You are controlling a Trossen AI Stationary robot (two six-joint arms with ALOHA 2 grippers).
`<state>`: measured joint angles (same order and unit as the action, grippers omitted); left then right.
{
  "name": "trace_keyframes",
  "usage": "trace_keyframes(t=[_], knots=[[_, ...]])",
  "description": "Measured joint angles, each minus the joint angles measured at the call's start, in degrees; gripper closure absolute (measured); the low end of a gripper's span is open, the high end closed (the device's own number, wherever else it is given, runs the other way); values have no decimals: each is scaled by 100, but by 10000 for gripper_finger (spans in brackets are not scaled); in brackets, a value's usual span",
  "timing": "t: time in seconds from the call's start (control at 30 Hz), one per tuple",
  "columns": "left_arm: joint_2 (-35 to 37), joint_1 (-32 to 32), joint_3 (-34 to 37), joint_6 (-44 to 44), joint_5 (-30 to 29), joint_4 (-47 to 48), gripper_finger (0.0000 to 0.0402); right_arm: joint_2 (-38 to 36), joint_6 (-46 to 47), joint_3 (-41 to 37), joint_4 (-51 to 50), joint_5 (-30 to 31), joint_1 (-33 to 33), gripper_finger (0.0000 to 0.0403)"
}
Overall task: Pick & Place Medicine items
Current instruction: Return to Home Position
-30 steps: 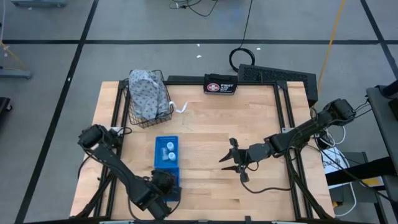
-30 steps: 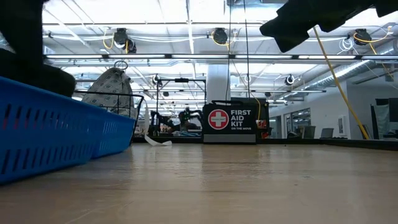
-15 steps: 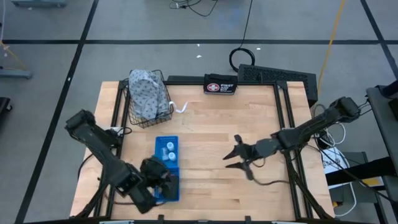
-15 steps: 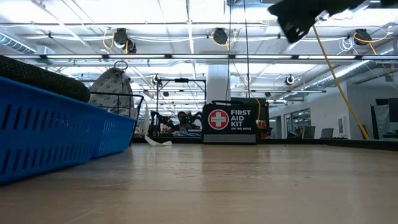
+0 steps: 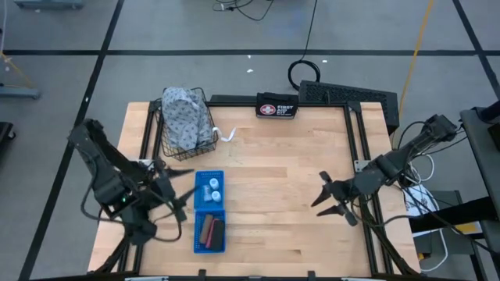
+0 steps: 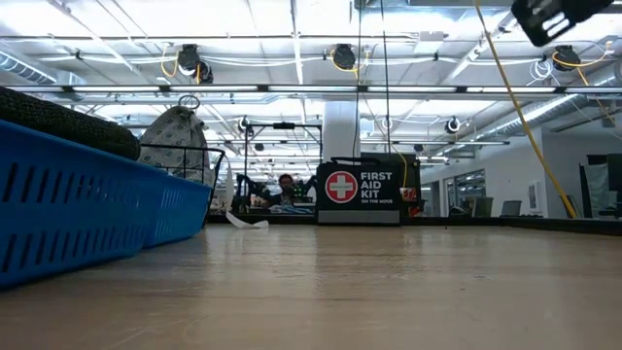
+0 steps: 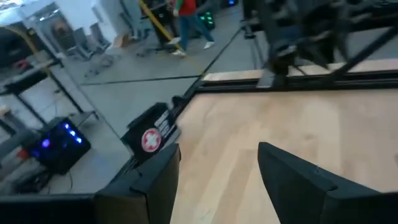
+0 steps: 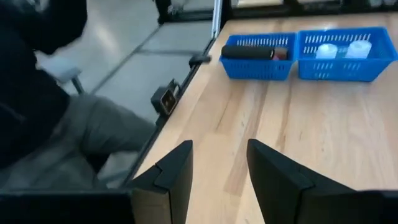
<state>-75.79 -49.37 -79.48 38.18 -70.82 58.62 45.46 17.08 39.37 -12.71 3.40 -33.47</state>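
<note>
A blue two-compartment tray point(image 5: 209, 211) lies on the table's left half. Its far compartment holds small white round bottles point(image 5: 208, 188), two of which show in the right wrist view point(image 8: 340, 49). Its near compartment holds a black oblong and a brown oblong point(image 5: 209, 230), side by side point(image 8: 252, 53). A pink oblong shows between them. My left gripper point(image 5: 176, 195) hangs open just left of the tray and touches nothing point(image 7: 217, 168). My right gripper point(image 5: 319, 193) is open above bare wood on the right half, pointing toward the tray point(image 8: 217, 163).
A wire basket holding a patterned cloth bag point(image 5: 186, 121) stands at the far left, with a white scrap point(image 5: 227, 135) beside it. The black first-aid pouch point(image 5: 276, 108) stands upright at the far edge point(image 6: 364, 190). Bare wood point(image 5: 266, 195) lies between tray and right gripper.
My left gripper has drawn back from over the tray's near compartment toward the table's left edge and somewhat farther away, uncovering the three oblongs lying there. My right gripper has moved toward the table's right edge. The tray has stayed in place.
</note>
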Motion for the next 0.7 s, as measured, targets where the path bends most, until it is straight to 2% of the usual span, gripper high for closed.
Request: trace_keyframes(t=[0.07,0.13,0.2,0.27,0.37,0.43,0.5,0.6,0.7], knots=[[264,147,524,329,25,-43,176,-107,-15,-329,562,104,-55,264],[557,270,1343,989,136,-187,176,-210,-270,-768,1440,101,-91,264],[891,348,2324,1589,127,-798,176,-292,-463,-1228,2179,91,-93,264],[1235,407,3255,1691,134,-1880,176,-392,-556,-1675,2840,100,-35,264],[1768,430,4428,917,488,-3694,176,-601,-478,-2226,3774,85,203,264],[2196,569,5016,189,914,-4853,176,-884,-296,-2471,3986,-62,407,264],[2644,800,5574,-643,1537,-5885,176,-1175,-161,-2598,4036,-262,626,264],[3338,1234,6385,-2099,2803,-7482,176,-1589,-128,-2727,4017,-601,926,264],[4099,1801,7077,-2964,3836,-8338,176,-1924,-234,-2751,3849,-942,1197,264]])
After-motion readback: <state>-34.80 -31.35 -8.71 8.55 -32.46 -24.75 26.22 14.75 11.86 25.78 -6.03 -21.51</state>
